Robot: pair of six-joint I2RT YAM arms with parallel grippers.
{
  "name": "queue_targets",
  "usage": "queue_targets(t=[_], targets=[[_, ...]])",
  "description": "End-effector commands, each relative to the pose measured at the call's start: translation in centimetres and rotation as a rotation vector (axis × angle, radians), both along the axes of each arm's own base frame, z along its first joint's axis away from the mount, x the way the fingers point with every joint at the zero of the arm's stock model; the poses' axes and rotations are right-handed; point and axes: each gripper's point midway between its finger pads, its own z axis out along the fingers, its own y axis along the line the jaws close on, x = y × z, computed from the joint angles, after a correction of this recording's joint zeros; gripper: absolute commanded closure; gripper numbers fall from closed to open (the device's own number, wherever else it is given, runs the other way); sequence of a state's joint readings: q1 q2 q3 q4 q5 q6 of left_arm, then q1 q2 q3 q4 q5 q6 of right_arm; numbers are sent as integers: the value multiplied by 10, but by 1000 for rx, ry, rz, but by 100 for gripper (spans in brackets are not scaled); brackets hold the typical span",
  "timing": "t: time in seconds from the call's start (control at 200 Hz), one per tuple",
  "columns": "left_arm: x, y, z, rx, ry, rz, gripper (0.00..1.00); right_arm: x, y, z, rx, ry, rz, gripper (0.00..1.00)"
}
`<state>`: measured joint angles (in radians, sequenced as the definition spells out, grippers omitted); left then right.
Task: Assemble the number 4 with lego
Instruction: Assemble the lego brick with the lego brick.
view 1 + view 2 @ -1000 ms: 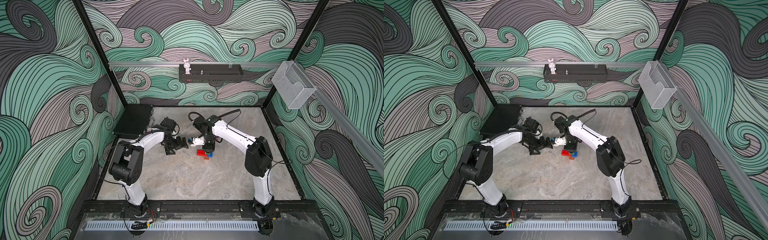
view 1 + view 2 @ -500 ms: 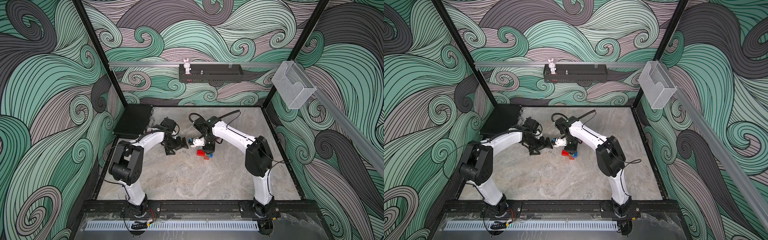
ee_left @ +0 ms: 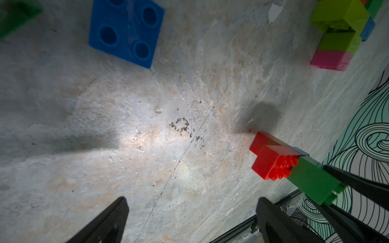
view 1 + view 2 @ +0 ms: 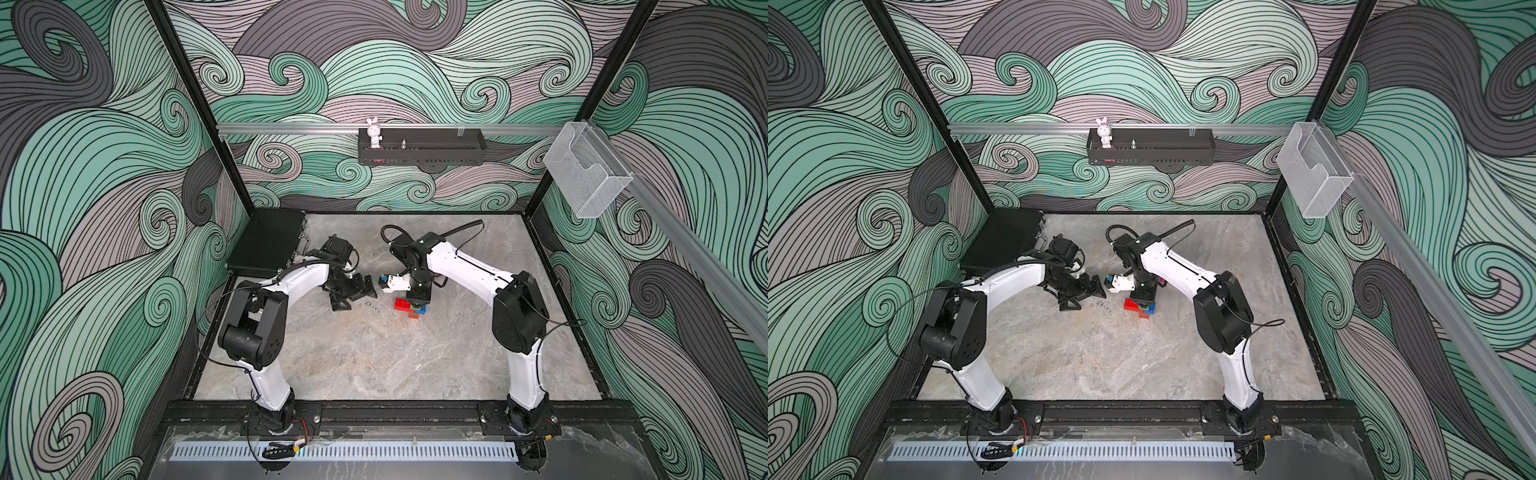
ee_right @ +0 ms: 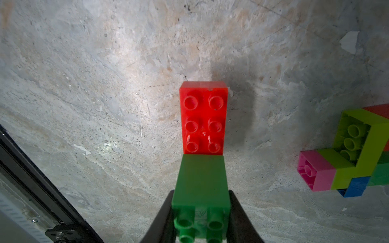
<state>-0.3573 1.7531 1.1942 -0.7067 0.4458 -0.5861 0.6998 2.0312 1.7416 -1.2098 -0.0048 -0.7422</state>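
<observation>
My right gripper [image 5: 201, 210] is shut on a dark green lego brick [image 5: 201, 185], its studs facing the camera. The green brick's far end meets a red six-stud brick [image 5: 203, 117] near the table middle. In both top views the red brick [image 4: 402, 304] [image 4: 1130, 304] shows beside blue [image 4: 420, 310] and orange pieces under the right gripper [image 4: 419, 297]. A joined cluster of lime, pink, blue, green and red bricks [image 5: 353, 147] lies nearby. My left gripper [image 3: 192, 204] [image 4: 355, 297] is open over bare table, left of the red brick [image 3: 271, 162]. A loose blue brick [image 3: 126, 31] lies studs up.
A black case [image 4: 266, 243] lies at the back left corner of the table. On the back wall hangs a black shelf [image 4: 419, 151] with a toy rabbit [image 4: 374, 133]. A clear bin [image 4: 586, 174] hangs on the right wall. A black rail [image 4: 374, 411] runs along the front edge.
</observation>
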Motion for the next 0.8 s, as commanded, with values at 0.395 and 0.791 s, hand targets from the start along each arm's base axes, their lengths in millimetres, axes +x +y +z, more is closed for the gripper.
queue_targets(t=[0.395,0.791], targets=[[-7,3,-7,1,48,-11,2,-17,-20,-22,-66,64,10,100],[-8,3,-4,4,42,-23,1,-43,-43,-64,-173,206,-8,100]])
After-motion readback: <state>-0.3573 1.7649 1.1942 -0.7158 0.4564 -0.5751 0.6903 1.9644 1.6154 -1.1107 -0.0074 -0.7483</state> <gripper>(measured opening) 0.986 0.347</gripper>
